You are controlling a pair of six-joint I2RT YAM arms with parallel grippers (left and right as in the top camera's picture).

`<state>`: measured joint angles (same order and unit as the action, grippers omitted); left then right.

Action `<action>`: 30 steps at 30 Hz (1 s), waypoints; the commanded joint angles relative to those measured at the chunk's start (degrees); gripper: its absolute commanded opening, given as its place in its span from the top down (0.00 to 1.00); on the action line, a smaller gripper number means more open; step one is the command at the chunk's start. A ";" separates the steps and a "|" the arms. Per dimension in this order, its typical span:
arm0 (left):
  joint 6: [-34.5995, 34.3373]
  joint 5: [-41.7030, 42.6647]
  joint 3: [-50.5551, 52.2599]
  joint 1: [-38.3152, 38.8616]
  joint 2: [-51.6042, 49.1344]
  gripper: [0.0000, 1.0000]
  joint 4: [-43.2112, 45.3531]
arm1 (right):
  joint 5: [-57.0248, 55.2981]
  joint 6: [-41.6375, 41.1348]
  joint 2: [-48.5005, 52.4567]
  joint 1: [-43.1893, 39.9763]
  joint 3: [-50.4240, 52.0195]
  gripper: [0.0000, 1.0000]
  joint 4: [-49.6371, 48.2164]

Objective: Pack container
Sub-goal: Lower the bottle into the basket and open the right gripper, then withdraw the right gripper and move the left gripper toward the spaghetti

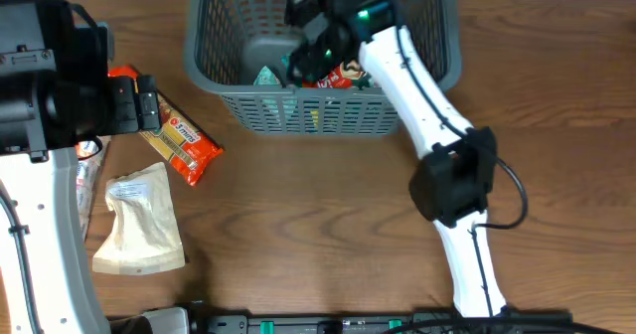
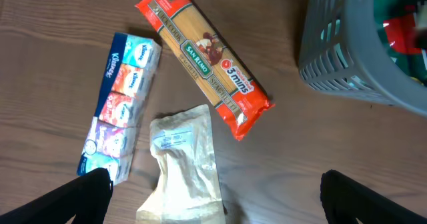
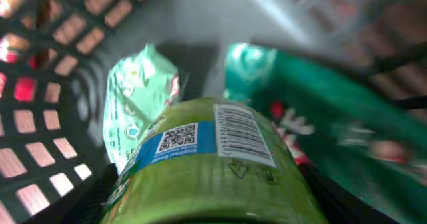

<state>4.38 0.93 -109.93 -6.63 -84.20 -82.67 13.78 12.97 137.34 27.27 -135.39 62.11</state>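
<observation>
Overhead, the basket (image 1: 238, 100) stands at the far edge of the desk (image 1: 328, 215), about the middle. It is grey plastic, rectangular with rounded corners, with slotted lattice walls and a solid base, and it is much bigger than any packet near it. The right arm reaches over its near right wall, and the right gripper (image 1: 316, 48) is down inside. From the right wrist, that gripper is seen letting go of a green can (image 3: 213, 164) that bears a blue band, a QR code and a barcode, with a dark finger at each side. Beyond the can, in the basket, lie a pale green packet (image 3: 137, 94) and a dark green packet (image 3: 313, 91), both blurred, with a patch of red and white between them. Lattice wall fills the left of that view, brown showing through its holes. Left of the basket, on the desk, lie a red and gold pasta packet (image 2: 207, 67), a beige pouch (image 2: 183, 161) just beside its lower end, and a Kleenex tissue pack (image 2: 120, 107) alongside, all outside the basket. The left gripper (image 2: 213, 184) hangs above them, spread wide and holding nothing.
</observation>
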 commanded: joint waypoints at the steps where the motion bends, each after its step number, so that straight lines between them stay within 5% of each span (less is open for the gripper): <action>1: 0.31 -0.04 0.02 0.13 0.52 0.02 -0.37 | -1.81 0.81 -0.76 0.13 -1.11 0.01 0.83; 14: -3.82 -0.09 -0.35 -0.11 0.52 0.01 1.07 | -9.92 -3.17 -9.66 -6.21 -24.00 0.01 13.97; 18: -17.46 -0.07 -0.39 -1.33 0.07 0.01 5.44 | -9.92 -10.29 -16.94 -14.45 -27.58 0.01 14.53; 24: -28.35 -0.70 -0.39 -1.99 -5.42 0.01 8.83 | -9.88 -21.70 -23.30 -31.74 -27.58 0.01 21.99; 30: -25.03 0.37 -0.37 -3.02 -14.51 0.01 9.09 | -7.02 -25.64 -23.30 -45.33 -27.12 0.01 30.23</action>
<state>-20.60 1.17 -109.97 -9.21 -94.48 -73.45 4.54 -8.32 111.98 -14.39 -163.46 90.63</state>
